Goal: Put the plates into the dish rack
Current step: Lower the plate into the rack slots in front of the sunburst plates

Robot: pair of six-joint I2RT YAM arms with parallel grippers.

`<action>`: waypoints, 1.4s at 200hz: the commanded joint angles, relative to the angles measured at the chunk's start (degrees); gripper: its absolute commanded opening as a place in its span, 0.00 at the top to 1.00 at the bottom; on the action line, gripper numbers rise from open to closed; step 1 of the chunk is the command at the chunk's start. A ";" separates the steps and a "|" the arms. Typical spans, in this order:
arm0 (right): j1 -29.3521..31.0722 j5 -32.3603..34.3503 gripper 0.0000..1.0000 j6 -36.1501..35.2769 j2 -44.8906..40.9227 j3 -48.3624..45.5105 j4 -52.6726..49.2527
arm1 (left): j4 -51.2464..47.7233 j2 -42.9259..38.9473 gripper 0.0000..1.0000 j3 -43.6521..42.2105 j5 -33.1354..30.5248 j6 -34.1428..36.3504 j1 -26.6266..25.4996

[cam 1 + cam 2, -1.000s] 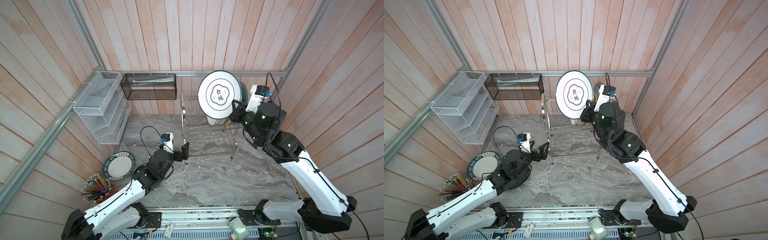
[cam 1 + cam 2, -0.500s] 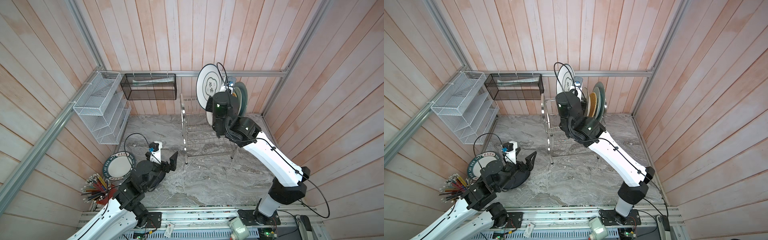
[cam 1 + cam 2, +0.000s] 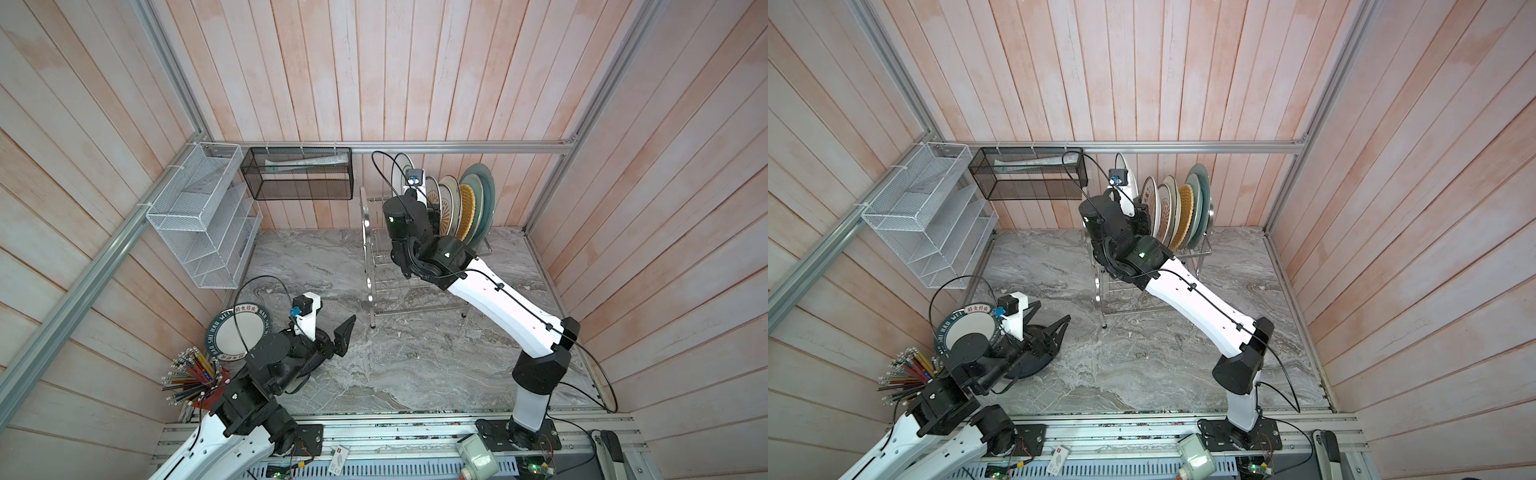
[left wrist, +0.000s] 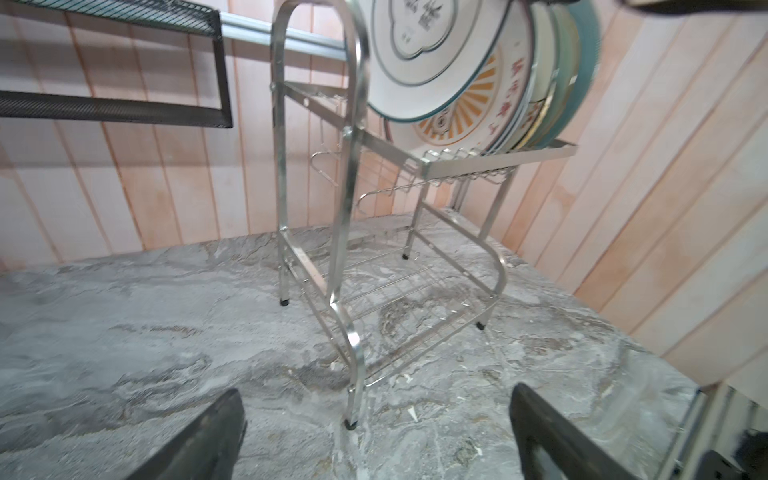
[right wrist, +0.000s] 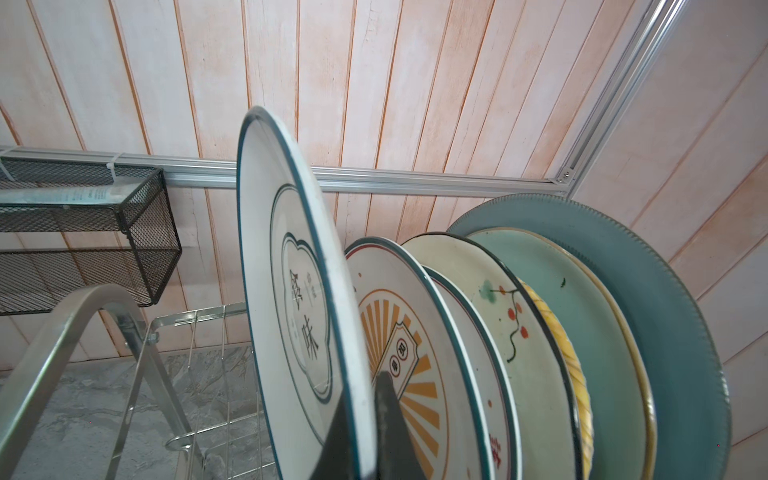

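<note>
My right gripper is shut on the rim of the green-ringed white plate, which it holds upright and edge-on at the left end of the dish rack's upper tier. Next to it stand several plates, the orange-sunburst one nearest. In the left wrist view the held plate's lower edge hangs just above the pegs. My left gripper is open and empty, well above the table. It is beside the dark-rimmed lettered plate and above a black plate.
A white mesh organiser hangs on the left wall and a black mesh basket on the back wall. A holder of pencils stands in the near left corner. Wooden walls close the marble table on three sides.
The right arm swung the green-ringed plate from facing the camera to edge-on beside the racked plates. The left arm drew back from the rack toward the near left corner.
</note>
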 commanded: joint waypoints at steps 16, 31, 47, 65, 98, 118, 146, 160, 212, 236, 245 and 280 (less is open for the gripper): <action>-2.66 -0.01 1.00 0.50 -0.45 2.03 -1.67 | 4.96 -3.72 0.00 -1.57 9.65 1.50 0.24; -2.97 0.16 1.00 -0.41 -1.20 0.06 -0.38 | 5.08 -3.64 0.00 -1.52 9.69 1.58 0.21; -3.47 -0.69 1.00 -0.96 -2.08 -2.38 1.23 | 5.17 -3.36 0.00 -1.56 10.08 1.61 0.19; -4.19 -1.73 1.00 1.87 -2.32 -2.84 -1.39 | 5.08 -2.95 0.00 -1.55 10.13 1.58 0.19; -4.46 -3.04 1.00 4.98 -3.00 -4.68 -3.52 | 4.99 -2.48 0.00 -1.45 10.00 1.65 0.22; -4.45 -3.47 1.00 7.27 -2.85 -4.69 -5.90 | 4.73 -2.19 0.00 -1.36 9.88 1.76 0.21; -3.56 -3.51 1.00 11.10 -3.36 -4.72 -9.81 | 4.63 -1.67 0.00 -1.28 9.87 1.98 0.20; -2.74 -2.63 1.00 11.95 -3.55 -4.71 -11.05 | 4.46 -1.34 0.00 -1.07 10.09 2.03 0.28; -0.97 -1.81 1.00 15.32 -3.39 -3.80 -16.13 | 4.20 -1.13 0.00 -0.98 10.49 1.80 0.28; -0.60 -1.90 1.00 17.10 -2.08 -1.58 -19.58 | 4.02 -0.88 0.00 -0.92 10.66 1.77 0.29; -0.39 -1.85 1.00 17.66 -1.53 -0.69 -20.92 | 3.94 -0.77 0.00 -0.91 10.66 1.72 0.32; 0.43 -1.59 1.00 20.11 -0.92 0.75 -24.20 | 3.86 -0.50 0.00 -0.88 10.66 1.64 0.28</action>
